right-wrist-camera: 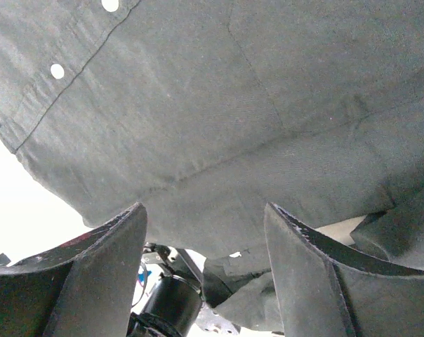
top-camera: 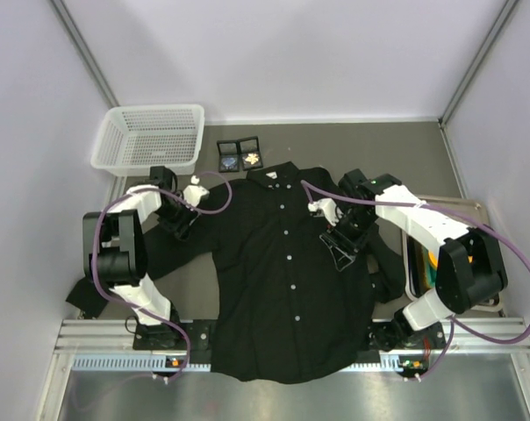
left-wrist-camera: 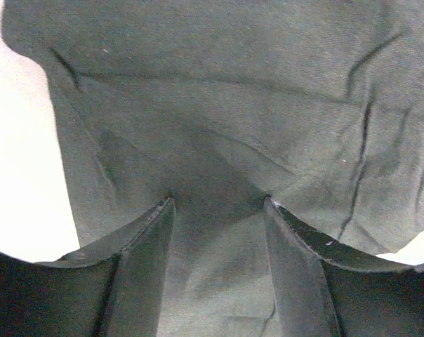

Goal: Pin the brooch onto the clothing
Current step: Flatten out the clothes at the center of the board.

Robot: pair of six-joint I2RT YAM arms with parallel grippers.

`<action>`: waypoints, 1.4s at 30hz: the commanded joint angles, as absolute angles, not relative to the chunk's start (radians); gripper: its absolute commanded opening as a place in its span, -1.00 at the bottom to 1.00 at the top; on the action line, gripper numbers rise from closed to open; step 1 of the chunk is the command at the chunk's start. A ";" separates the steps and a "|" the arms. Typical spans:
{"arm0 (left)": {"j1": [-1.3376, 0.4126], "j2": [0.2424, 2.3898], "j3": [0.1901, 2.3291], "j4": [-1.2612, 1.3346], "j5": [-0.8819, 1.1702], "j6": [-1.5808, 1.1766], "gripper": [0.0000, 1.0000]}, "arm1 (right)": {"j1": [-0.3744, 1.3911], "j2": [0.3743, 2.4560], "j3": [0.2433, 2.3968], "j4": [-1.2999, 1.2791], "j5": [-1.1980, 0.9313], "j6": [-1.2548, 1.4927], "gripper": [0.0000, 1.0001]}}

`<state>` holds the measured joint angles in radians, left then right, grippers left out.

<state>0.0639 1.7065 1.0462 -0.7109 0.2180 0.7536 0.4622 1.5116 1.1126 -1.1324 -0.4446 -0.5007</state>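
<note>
The clothing (top-camera: 282, 298), a black button-up shirt with white buttons, lies flat on the table, collar at the far end. Two small open black cases (top-camera: 239, 156) beyond the collar hold a gold brooch (top-camera: 253, 158) and a bluish one (top-camera: 227, 161). My left gripper (top-camera: 185, 230) sits at the shirt's left shoulder and sleeve. In the left wrist view it (left-wrist-camera: 219, 201) is open, fingertips down on the dark cloth (left-wrist-camera: 219, 105). My right gripper (top-camera: 341, 260) hovers over the shirt's right chest. In the right wrist view it (right-wrist-camera: 205, 208) is open and empty, above the fabric (right-wrist-camera: 233, 91).
A white mesh basket (top-camera: 149, 139) stands at the far left. A tray (top-camera: 418, 263) lies at the right, beside the shirt's right sleeve. Two white buttons (right-wrist-camera: 57, 71) show along the placket in the right wrist view.
</note>
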 commanded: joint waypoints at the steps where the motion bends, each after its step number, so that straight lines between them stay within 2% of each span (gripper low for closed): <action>1: 0.058 1.742 1.019 -0.597 0.146 0.767 0.03 | 0.471 1.516 1.115 -1.108 -0.469 -0.488 0.33; 2: 0.057 1.755 1.020 -0.592 0.121 0.765 -0.25 | 0.471 1.516 1.115 -1.108 -0.469 -0.486 0.33; 4: 0.063 1.798 1.029 -0.581 0.091 0.764 -0.49 | 0.471 1.511 1.114 -1.109 -0.466 -0.486 0.33; 5: 0.072 1.810 1.034 -0.578 0.072 0.762 -0.72 | 0.471 1.512 1.114 -1.109 -0.465 -0.486 0.33; 7: 0.100 1.841 1.058 -0.566 0.054 0.759 -0.90 | 0.471 1.509 1.111 -1.109 -0.463 -0.486 0.33; 9: 0.127 1.868 1.090 -0.557 0.023 0.765 -1.00 | 0.472 1.511 1.108 -1.108 -0.460 -0.486 0.33; 19: 0.210 1.977 1.239 -0.523 -0.100 0.842 -0.99 | 0.479 1.503 1.108 -1.112 -0.460 -0.498 0.39; 21: 0.216 1.985 1.282 -0.543 -0.088 0.841 -0.80 | 0.479 1.487 1.106 -1.124 -0.454 -0.511 0.41; 22: 0.216 1.973 1.288 -0.563 -0.015 0.850 -0.55 | 0.479 1.479 1.106 -1.134 -0.450 -0.518 0.42; 23: 0.219 1.948 1.287 -0.590 0.039 0.859 -0.41 | 0.477 1.470 1.106 -1.147 -0.452 -0.528 0.43; 25: 0.218 1.840 1.252 -0.621 0.215 0.903 -0.21 | 0.468 1.428 1.098 -1.198 -0.474 -0.570 0.46; 26: 0.216 1.795 1.234 -0.644 0.276 0.941 0.00 | 0.454 1.405 1.092 -1.213 -0.492 -0.584 0.48; 27: 0.210 1.710 1.214 -0.673 0.337 0.960 0.07 | 0.445 1.384 1.080 -1.221 -0.491 -0.600 0.49; 28: 0.209 1.669 1.204 -0.699 0.400 1.010 0.32 | 0.439 1.359 1.080 -1.229 -0.477 -0.601 0.50; 29: 0.200 1.626 1.189 -0.712 0.491 1.017 0.39 | 0.419 1.350 1.078 -1.230 -0.457 -0.604 0.50; 32: 0.112 1.465 1.154 -0.825 0.625 1.075 0.40 | 0.388 1.354 1.081 -1.239 -0.443 -0.607 0.50; 35: -0.188 1.291 1.068 -0.830 0.582 0.971 0.39 | 0.328 1.399 1.107 -1.238 -0.488 -0.597 0.49; 36: -0.375 1.210 1.025 -0.810 0.580 0.927 0.38 | 0.307 1.413 1.133 -1.238 -0.498 -0.578 0.48; 37: -0.475 1.171 1.005 -0.725 0.565 0.794 0.40 | 0.299 1.422 1.146 -1.239 -0.509 -0.571 0.47; 38: -0.583 1.140 0.983 -0.665 0.520 0.725 0.40 | 0.295 1.439 1.158 -1.238 -0.520 -0.563 0.47; 39: -0.812 1.106 0.956 -0.623 0.426 0.675 0.40 | 0.290 1.443 1.176 -1.238 -0.520 -0.549 0.47; 40: -0.924 1.103 0.945 -0.542 0.364 0.611 0.41 | 0.285 1.445 1.184 -1.238 -0.515 -0.543 0.47; 41: -1.124 1.124 0.928 -0.507 0.315 0.592 0.43 | 0.281 1.447 1.187 -1.238 -0.514 -0.537 0.47; 42: -1.208 1.149 0.925 -0.479 0.210 0.581 0.43 | 0.278 1.442 1.195 -1.238 -0.512 -0.534 0.47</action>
<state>-0.8612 1.1316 0.9836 -0.6006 0.4259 0.7738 0.2928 1.4490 1.1259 -1.2293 -0.4755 -0.5568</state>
